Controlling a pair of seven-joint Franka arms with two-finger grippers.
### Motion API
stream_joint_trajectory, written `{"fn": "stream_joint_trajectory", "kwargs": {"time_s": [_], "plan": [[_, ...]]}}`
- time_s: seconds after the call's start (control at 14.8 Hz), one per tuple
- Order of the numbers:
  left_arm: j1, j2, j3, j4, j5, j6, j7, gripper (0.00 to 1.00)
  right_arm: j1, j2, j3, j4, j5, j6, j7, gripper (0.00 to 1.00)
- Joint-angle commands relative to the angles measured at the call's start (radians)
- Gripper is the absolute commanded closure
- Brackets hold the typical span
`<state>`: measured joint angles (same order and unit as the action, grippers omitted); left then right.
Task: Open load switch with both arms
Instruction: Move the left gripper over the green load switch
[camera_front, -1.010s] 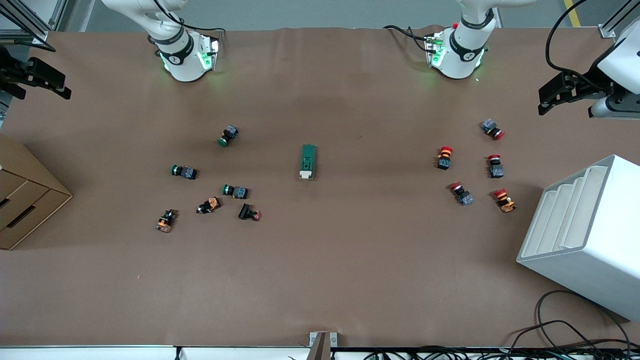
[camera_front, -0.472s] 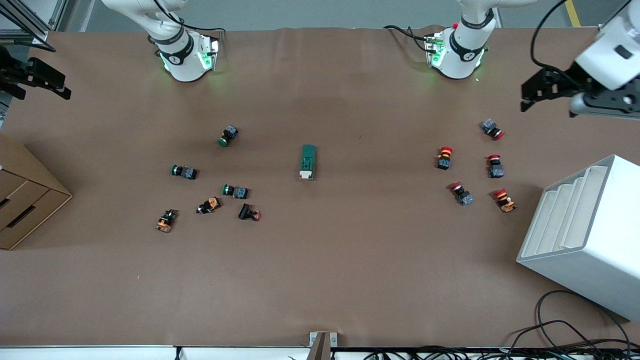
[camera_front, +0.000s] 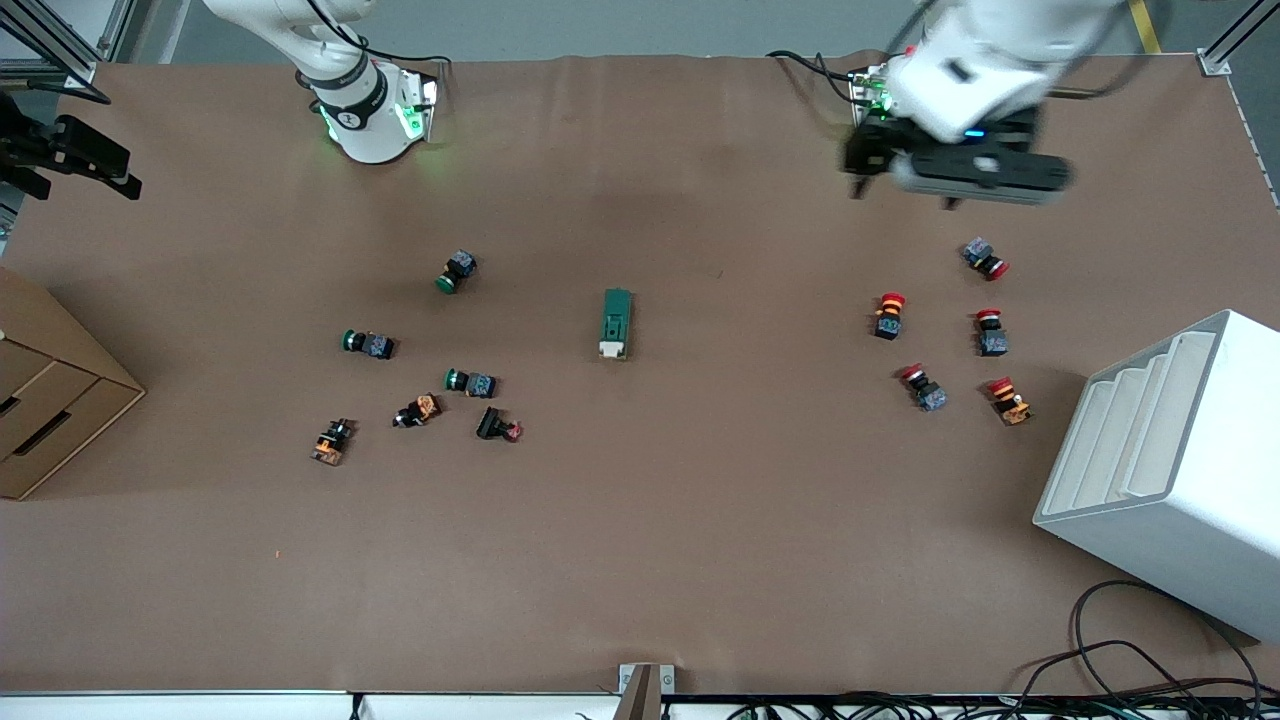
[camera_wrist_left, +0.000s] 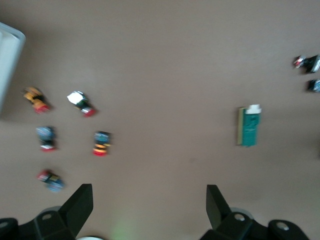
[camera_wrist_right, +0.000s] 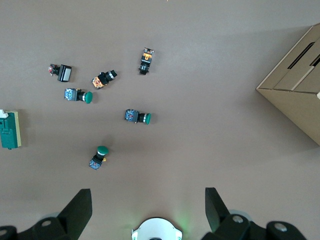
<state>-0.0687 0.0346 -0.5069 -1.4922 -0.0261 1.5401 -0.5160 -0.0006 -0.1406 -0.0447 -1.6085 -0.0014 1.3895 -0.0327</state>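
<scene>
The load switch (camera_front: 616, 323) lies mid-desk (camera_front: 640, 560), untouched. The left gripper (camera_front: 900, 185) is held above the desk near its base, fingers (camera_wrist_left: 80, 205) spread wide; the right gripper (camera_wrist_right: 148, 210) is likewise spread wide.

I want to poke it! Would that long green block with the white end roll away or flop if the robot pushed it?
Probably not. The long dark-green rectangular load switch lies flat on the brown table, so it would likely slide rather than roll. Its straight, boxy edges suggest stiff plastic, not floppy. Pushed at its white toggle end, it might spin.
</scene>
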Motion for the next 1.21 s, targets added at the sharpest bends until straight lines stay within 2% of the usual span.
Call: {"fn": "stream_joint_trajectory", "kwargs": {"time_s": [0.0, 0.2, 0.34, 0.47, 0.67, 1.01, 1.15], "plan": [[-0.016, 0.037, -0.111, -0.046, 0.061, 0.087, -0.238, 0.0, -0.001, -0.025, 0.002, -0.027, -0.006, 0.013, -0.007, 0.0], [-0.117, 0.054, -0.136, -0.144, 0.116, 0.225, -0.437, 0.0, -0.002, -0.022, 0.002, -0.013, -0.006, 0.002, -0.007, 0.0], [-0.201, 0.105, -0.136, -0.164, 0.19, 0.284, -0.572, 0.0, -0.009, -0.016, -0.003, -0.001, -0.008, 0.0, -0.009, 0.0], [-0.302, 0.193, -0.136, -0.163, 0.325, 0.307, -0.727, 0.0, -0.009, -0.005, -0.003, 0.013, -0.006, 0.002, -0.001, 0.0], [-0.414, 0.301, -0.136, -0.164, 0.466, 0.379, -0.99, 0.0, -0.018, 0.025, -0.003, 0.019, -0.011, 0.008, -0.007, 0.0], [-0.529, 0.465, -0.136, -0.171, 0.754, 0.396, -1.151, 0.01, -0.021, 0.088, -0.004, 0.045, -0.02, 0.045, -0.004, 0.0], [-0.572, 0.522, -0.136, -0.189, 0.894, 0.396, -1.301, 0.01, -0.021, 0.092, -0.003, 0.045, -0.014, 0.063, -0.003, 0.0]]}}
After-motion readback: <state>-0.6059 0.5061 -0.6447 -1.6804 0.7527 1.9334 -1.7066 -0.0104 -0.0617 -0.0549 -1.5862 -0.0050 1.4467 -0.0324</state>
